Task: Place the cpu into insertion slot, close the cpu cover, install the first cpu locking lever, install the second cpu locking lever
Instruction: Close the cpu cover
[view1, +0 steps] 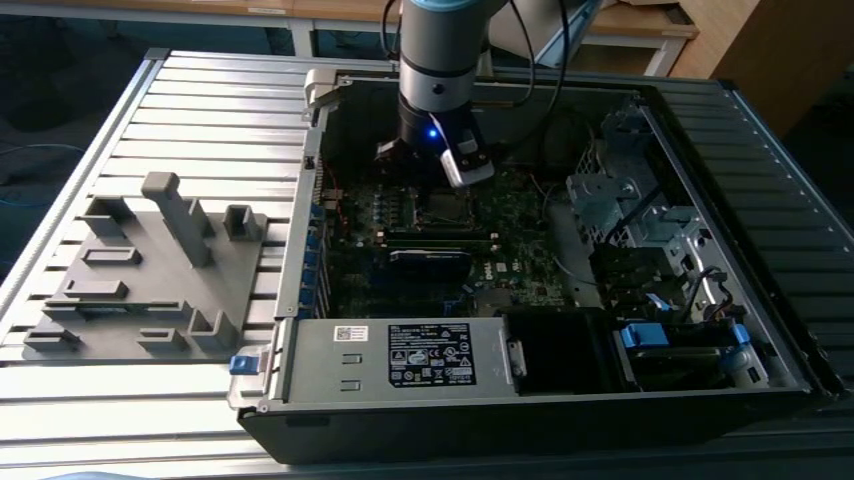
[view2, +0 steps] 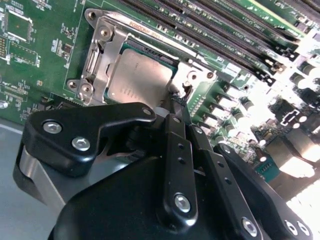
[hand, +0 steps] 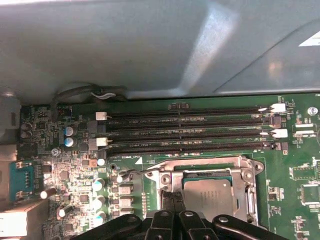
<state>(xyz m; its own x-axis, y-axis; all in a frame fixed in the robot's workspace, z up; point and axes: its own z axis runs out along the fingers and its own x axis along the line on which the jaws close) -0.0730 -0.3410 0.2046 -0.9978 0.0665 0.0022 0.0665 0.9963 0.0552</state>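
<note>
1. Gripper (view2: 177, 102) is low inside the PC case (view1: 787, 340). Its fingers (view2: 175, 120) are pressed together w/ nothing seen betw. them, tips just beside a corner of the socket.
2. Cpu (hand: 212, 195) lies flat in the insertion slot (view2: 148, 50). Cpu cover (view2: 107, 55) is down over it, w/ the metal face showing thru the cut-out.
3. Thin wire lever (hand: 137, 171) runs along the socket edge near the fingertips; can't tell if they touch.
4. Nearby: long memory slots (hand: 190, 132) just beside the socket, and small capacitors (hand: 98, 185) on the board near the lever end.
5. Room: the case wall (hand: 150, 45) rises close behind the mem. slots. Arm (view1: 438, 60) stands over the board. Drive cage (view1: 627, 200) is on the exterior view's right, PSU box (view1: 400, 355) at the near edge.
6. Outside the case, on the exterior view's left, a grey fixture plate (view1: 147, 290) sits on a slatted table (view1: 200, 90).
</note>
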